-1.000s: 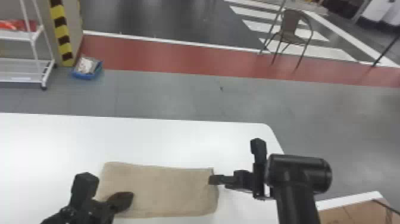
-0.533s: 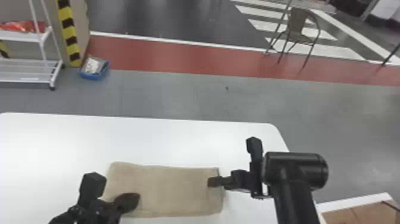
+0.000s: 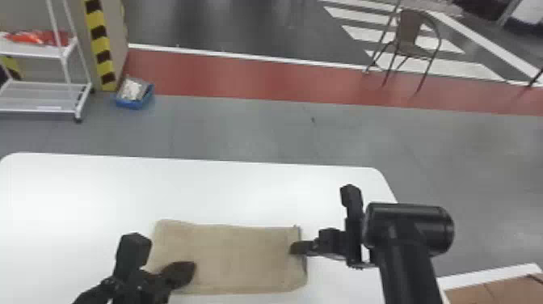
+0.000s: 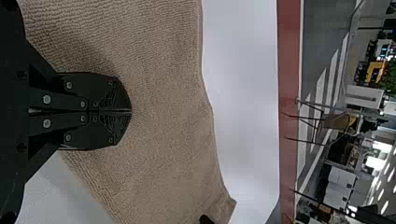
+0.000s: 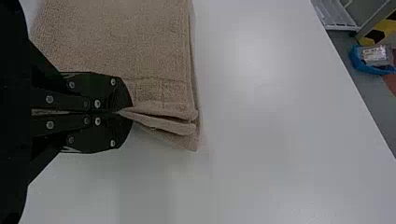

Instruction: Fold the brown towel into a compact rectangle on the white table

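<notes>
White table (image 3: pixel 250 190): it spreads across the near side of the grey floor (image 3: pixel 242 129), with a brown chair (image 3: pixel 416 46) standing well beyond.
Brown towel (image 3: pixel 230 258): flat towards the robot's side of the table, long axis running left to right between the two arms; a neat enough oblong, though I'd call it too long to be compact.
Right gripper (image 5: pixel 125 112): closed on the towel's right end, cloth bunched into ridges at the tips; the body of the towel lies to its left.
Left gripper (image 4: pixel 130 111): fingers together over the towel's left part, nothing seen between them; whether they press on the cloth I can't tell. Most of the towel lies to its right.
Nearer arm: each has its own end, but only the right has a hold.
Coming fold: to my eye, the right end wants carrying leftward along the long axis, with the left gripper steadying or giving way.
Writing: none I can read; the packet in the blue tub (image 5: pixel 366 66) has marks too small for me, and the white rack (image 3: pixel 34 50) bears a blank-looking pale strip.
</notes>
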{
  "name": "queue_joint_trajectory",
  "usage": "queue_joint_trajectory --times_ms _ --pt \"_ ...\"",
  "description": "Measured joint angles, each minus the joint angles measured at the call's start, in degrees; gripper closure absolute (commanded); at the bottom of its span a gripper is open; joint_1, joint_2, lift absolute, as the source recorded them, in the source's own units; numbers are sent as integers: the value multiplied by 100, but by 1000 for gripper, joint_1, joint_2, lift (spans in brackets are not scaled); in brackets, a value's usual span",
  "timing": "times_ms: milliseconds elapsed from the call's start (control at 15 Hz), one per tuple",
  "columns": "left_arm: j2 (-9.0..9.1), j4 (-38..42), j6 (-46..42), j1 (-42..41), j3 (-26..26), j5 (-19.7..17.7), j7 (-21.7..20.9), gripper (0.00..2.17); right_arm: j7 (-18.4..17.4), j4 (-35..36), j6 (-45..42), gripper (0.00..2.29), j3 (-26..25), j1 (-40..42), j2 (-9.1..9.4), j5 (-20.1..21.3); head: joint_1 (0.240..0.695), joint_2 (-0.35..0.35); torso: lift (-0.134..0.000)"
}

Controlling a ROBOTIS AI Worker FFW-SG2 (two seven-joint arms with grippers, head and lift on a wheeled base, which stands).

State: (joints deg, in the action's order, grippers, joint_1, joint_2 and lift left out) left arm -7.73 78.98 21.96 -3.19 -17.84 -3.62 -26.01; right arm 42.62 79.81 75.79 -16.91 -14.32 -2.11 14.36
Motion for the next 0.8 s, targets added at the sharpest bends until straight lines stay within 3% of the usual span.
queue_joint_trajectory --times_ms 467,800 --pt "-28 243 267 -21 61 -55 -94 1798 71 418 413 1295 -14 49 12 -283 695 -247 0" --pt "-152 892 573 -246 689 -263 -295 1798 177 721 788 1295 -7 57 13 -362 695 -190 0"
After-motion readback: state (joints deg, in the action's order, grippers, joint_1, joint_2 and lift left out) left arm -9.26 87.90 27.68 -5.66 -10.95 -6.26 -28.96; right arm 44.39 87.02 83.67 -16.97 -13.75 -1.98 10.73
